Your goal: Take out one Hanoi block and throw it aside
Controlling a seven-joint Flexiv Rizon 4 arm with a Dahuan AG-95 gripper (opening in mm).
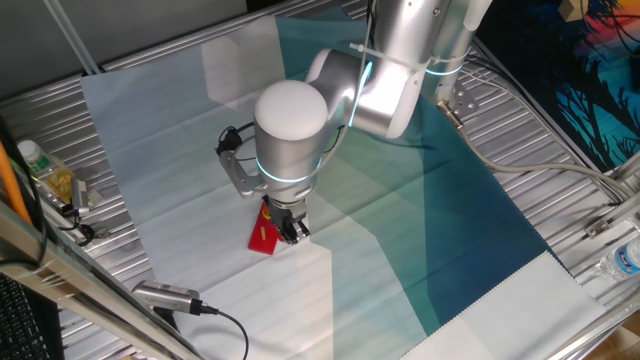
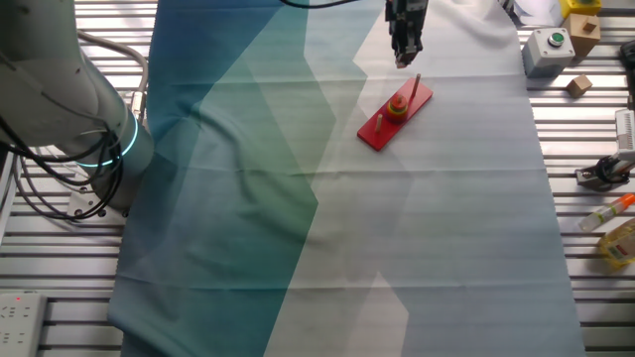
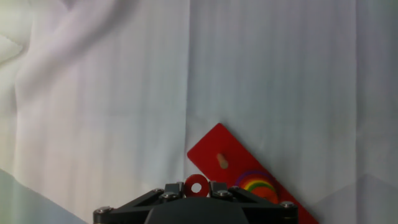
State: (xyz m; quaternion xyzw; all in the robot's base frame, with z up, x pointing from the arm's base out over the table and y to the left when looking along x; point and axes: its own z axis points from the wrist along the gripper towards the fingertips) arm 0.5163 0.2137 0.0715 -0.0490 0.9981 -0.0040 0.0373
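Observation:
In the hand view, the Hanoi block point(image 3: 196, 185), a tiny red disc with a white hole, sits clamped between my gripper's point(image 3: 196, 188) two fingers. Below it lies the long red peg board point(image 3: 236, 163), with a bare peg and a stack of rainbow-coloured rings point(image 3: 256, 185) on it. In the other fixed view my gripper point(image 2: 402, 58) hangs above the far end of the board point(image 2: 381, 131), clear of the ring stack point(image 2: 398, 107) and the pegs. In one fixed view the gripper point(image 1: 292, 230) is just over the board point(image 1: 262, 240).
The board lies on a white and teal cloth point(image 2: 248, 178) over a slatted metal table. A grey box with a green button point(image 2: 547, 50) and wooden blocks stand at the far right corner. Bottles point(image 2: 620, 243) and a tool point(image 2: 603, 174) lie along the right edge.

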